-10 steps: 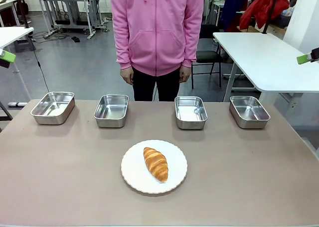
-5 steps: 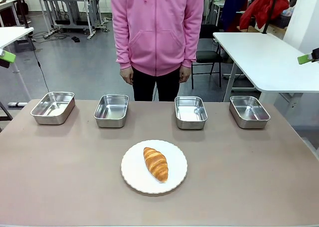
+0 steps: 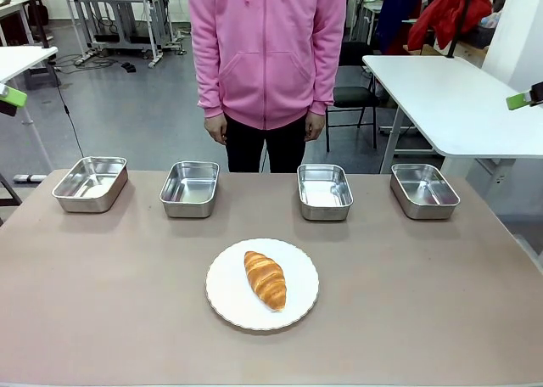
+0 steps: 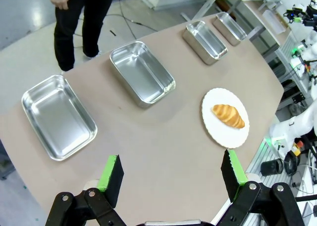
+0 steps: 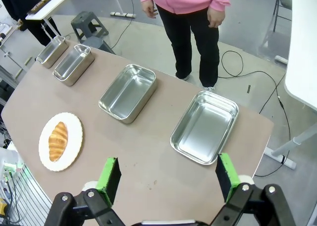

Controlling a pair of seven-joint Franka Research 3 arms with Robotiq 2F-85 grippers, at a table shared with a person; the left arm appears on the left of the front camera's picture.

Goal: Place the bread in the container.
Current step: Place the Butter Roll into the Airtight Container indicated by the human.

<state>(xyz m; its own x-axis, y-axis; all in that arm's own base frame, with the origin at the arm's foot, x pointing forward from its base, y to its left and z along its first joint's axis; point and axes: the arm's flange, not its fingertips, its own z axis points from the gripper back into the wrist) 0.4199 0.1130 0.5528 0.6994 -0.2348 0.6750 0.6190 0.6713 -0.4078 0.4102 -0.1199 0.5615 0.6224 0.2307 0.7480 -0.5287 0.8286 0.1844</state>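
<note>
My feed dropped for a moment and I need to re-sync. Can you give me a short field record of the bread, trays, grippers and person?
bread: croissant on the white plate, mid-table
trays: left tray, mid-left tray, mid-right tray, right tray; one row at the far side, all empty
left gripper: open, holding nothing, raised above the table
right gripper: open, holding nothing, raised above the table
person: standing behind the trays, hands down
task: not begun

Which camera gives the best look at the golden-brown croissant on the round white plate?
The front view: the golden-brown croissant lies close and central on the round white plate, ridges plain. Both wrist views show it smaller, off to one side.
</note>
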